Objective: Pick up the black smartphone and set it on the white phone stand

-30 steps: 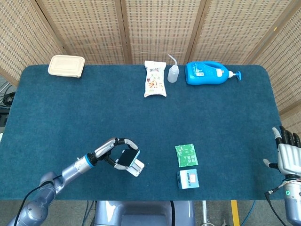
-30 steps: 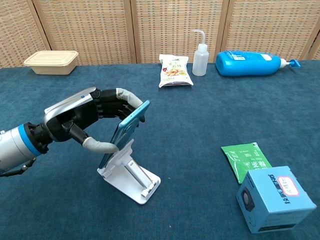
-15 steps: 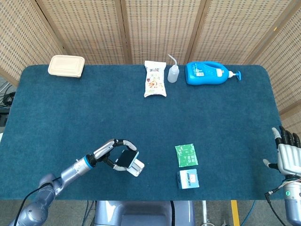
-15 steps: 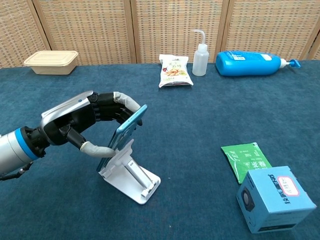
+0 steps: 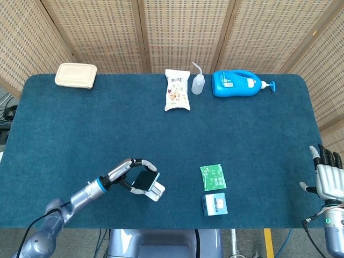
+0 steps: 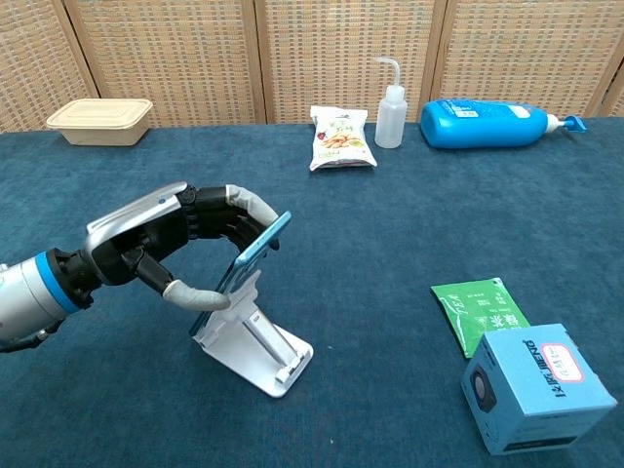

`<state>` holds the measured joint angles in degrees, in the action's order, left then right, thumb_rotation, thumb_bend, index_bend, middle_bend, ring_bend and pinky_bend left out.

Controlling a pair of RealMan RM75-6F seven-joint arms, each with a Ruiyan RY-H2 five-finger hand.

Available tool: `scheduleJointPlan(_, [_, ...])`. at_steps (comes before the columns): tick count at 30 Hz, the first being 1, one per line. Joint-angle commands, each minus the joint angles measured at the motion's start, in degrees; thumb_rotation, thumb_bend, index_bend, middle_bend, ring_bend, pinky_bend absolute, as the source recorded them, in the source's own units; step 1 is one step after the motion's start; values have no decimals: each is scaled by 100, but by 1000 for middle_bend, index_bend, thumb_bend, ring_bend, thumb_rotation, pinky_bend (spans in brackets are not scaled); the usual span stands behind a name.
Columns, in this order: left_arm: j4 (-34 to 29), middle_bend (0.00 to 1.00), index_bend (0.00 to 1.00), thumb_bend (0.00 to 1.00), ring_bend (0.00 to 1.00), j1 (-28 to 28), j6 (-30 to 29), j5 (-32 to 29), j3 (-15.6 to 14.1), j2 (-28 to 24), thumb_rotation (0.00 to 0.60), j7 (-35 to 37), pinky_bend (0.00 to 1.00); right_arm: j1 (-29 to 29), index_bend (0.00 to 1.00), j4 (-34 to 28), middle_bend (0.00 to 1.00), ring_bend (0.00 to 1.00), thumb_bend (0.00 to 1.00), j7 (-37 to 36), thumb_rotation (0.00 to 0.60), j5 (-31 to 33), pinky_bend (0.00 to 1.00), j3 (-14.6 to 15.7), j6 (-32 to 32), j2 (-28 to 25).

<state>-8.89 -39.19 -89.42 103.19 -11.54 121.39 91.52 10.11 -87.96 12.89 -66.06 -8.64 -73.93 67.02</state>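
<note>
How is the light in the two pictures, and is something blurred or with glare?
Head view: even, soft light, no strong shadows, all sharp, though the smartphone is small. Chest view: the left hand and phone stand are sharp, with a faint shadow beneath the stand; mild shine on the blue bottle, no real glare.
</note>
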Motion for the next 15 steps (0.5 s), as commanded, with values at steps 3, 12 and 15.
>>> scheduleJointPlan(3, [20,426,392,191,392,40,9,-3,-30,36,600,-12,388,-1,0,-3,0,0,131,6,600,-1,0,1,-6,0])
scheduleJointPlan(12, [61,403,392,174,388,96,-114,-61,-14,88,600,1,388,11,0,0,0,0,131,9,600,5,0,6,19,1])
scheduleJointPlan(15, [82,306,364,149,314,113,-134,-48,-42,105,600,-61,388,11,0,1,0,0,131,4,600,6,0,8,21,-1])
